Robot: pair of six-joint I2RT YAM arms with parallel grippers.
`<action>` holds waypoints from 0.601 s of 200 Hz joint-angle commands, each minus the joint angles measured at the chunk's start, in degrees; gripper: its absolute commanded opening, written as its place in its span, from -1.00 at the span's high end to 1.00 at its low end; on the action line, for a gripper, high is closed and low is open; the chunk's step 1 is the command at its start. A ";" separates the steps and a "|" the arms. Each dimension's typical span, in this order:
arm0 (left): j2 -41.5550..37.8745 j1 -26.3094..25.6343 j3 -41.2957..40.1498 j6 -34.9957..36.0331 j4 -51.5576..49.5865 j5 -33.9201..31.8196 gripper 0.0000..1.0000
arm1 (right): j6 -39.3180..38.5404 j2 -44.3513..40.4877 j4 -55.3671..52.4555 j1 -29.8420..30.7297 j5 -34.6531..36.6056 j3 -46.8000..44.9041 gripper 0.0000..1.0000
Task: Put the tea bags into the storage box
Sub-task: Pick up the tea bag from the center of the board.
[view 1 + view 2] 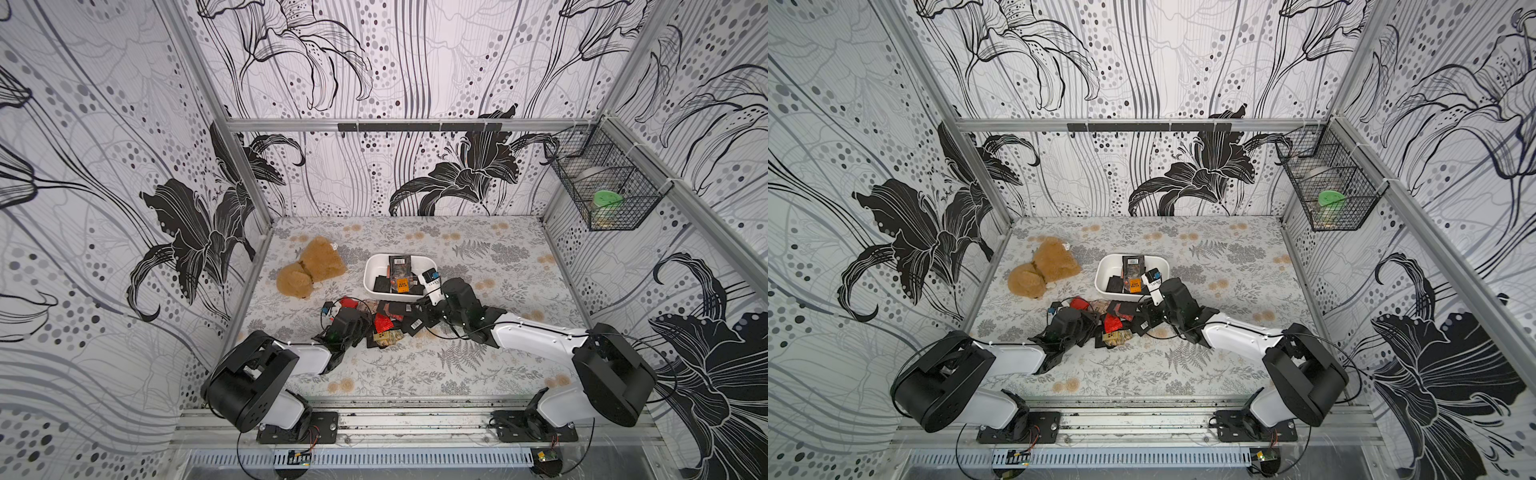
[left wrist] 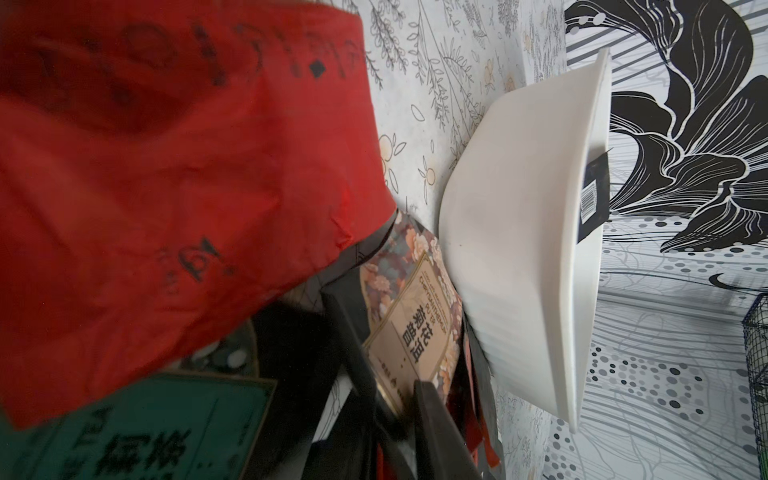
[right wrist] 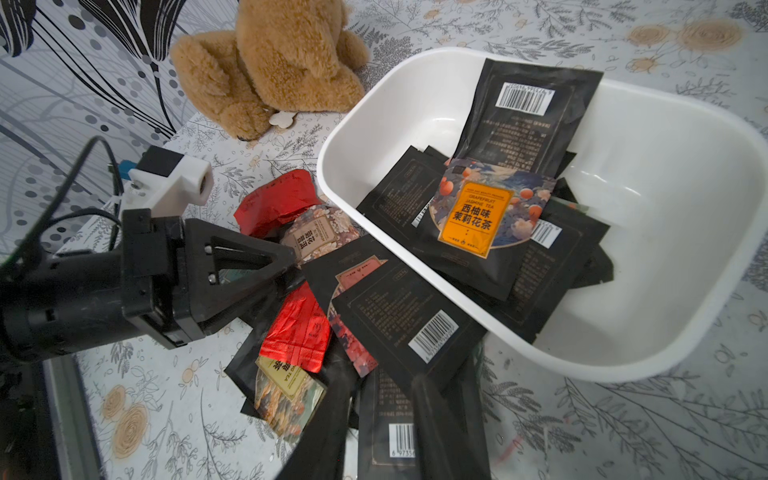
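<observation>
Right wrist view looks down its own right tool (image 3: 382, 374): two dark fingers stand part-way apart, astride a black sachet (image 3: 392, 440) whose barcode begins "6 9735"; no pinch shows. Facing it across the heap, the left tool (image 3: 296, 272) pushes its tips in among the loose tea bags (image 3: 407, 324). Its fingers stand a little apart and are closing; I cannot tell whether they have caught one, though a blurred red sachet (image 2: 166, 166) nearly fills the left wrist view.

That heap of black, red and floral packets lies on the worktop (image 1: 415, 365) between the two tools, and its far edge touches the near wall of the storage box (image 3: 685, 257). From the right tool the box lies close beside its fingertips. From the left tool it lies ahead and to the right. So the right arm looks the nearer, and a bag need only clear the low rim. In both top views the box's long side seems to run across the worktop.

Inside the box, overlapping black sachets are topped by an orange-labelled packet (image 3: 473, 220) reading "GRAPEFRUIT JASMINE TEA" above 西柚味茉莉花茶. In the heap, a floral packet (image 2: 415, 328) reads 菊花普洱 and, as far as I can make out, "CHRYSANTHEMUM PU ER". A brown plush toy (image 3: 274, 62) sits near the box, not touching it.
</observation>
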 commanded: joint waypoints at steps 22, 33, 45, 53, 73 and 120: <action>-3.06 0.46 -0.77 -1.21 1.10 0.59 0.73 | 1.07 -0.93 1.08 0.17 -0.20 -0.84 0.37; -4.63 0.47 -1.57 -1.71 0.67 0.66 0.78 | 1.17 -0.93 1.25 0.17 -0.04 -1.01 0.37; -6.68 0.42 -2.33 -2.01 -0.35 0.67 0.83 | 1.35 -0.93 1.21 0.17 0.47 -0.95 0.38; -8.08 0.42 -2.86 -2.06 -1.36 0.58 0.86 | 1.44 -1.09 1.12 0.17 0.59 -1.01 0.37; -12.44 0.47 -3.84 -2.12 -4.41 0.92 0.97 | 1.66 -1.52 1.93 0.20 0.68 -1.56 0.38; -25.54 0.29 -4.82 1.63 -16.78 1.46 1.00 | 1.82 -1.63 2.14 0.17 1.70 -1.81 0.39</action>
